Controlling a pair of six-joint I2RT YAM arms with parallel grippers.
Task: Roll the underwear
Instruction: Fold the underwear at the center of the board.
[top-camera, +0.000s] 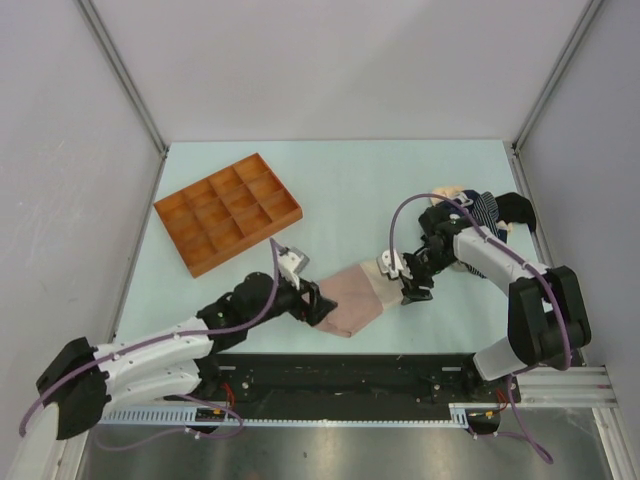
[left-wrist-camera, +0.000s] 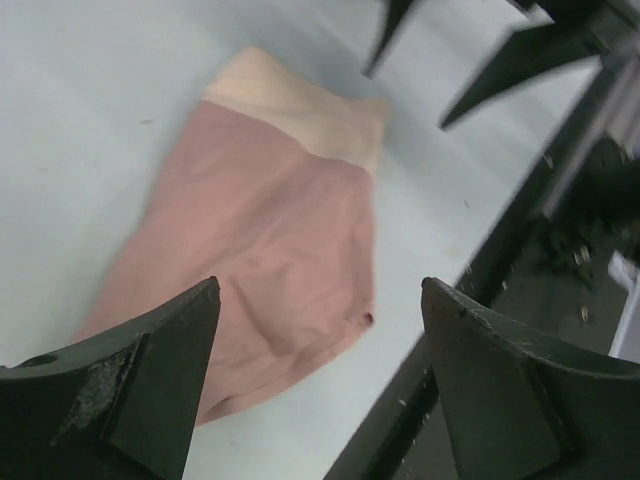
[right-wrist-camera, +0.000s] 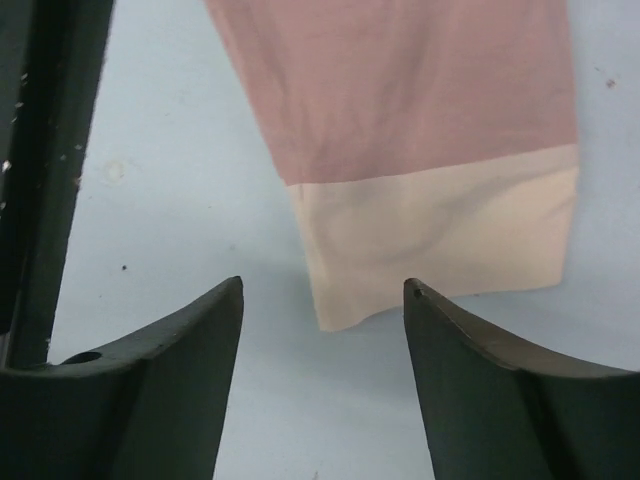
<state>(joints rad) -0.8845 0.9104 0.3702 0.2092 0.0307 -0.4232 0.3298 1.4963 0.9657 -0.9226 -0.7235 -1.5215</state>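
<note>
Here, left tool (top-camera: 316, 302): released, jaws spread wide with nothing between them. It is over the worktop at the left end of the pink garment, and whether the fingertips touch the cloth cannot be told.
Right tool (top-camera: 414, 291): likewise released, jaws apart and empty. It stands at the garment's right end, where one corner of the pale band reaches into the gap between the fingers without being pinched.
Pink garment (top-camera: 352, 303): flat and unrolled on the worktop, close to the near edge and a little right of its middle. It lies aslant, with its left end closer to that edge.
Pale band (right-wrist-camera: 440, 230): a cream strip across the garment's right end, its outer edge straight and facing the right tool.
Garment edges: the long sides run fairly straight; the left end looks rounded and slightly rumpled in the left wrist view.
Pile of underwear (top-camera: 478, 208): cream, navy-striped and black pieces heaped by the right edge, beyond the right arm, well apart from the pink garment.
Orange tray (top-camera: 228, 211): compartmented, turned at an angle, near the left edge in the far half, apart from both tools.
Worktop (top-camera: 350, 180): pale blue-green, bare across the far middle between tray and pile, and along the far edge.
Near edge: only a narrow strip of bare surface separates the garment from the black rail (left-wrist-camera: 480, 300) running along it.
Side room: grey walls (top-camera: 60, 150) stand close along the left, far and right edges.
</note>
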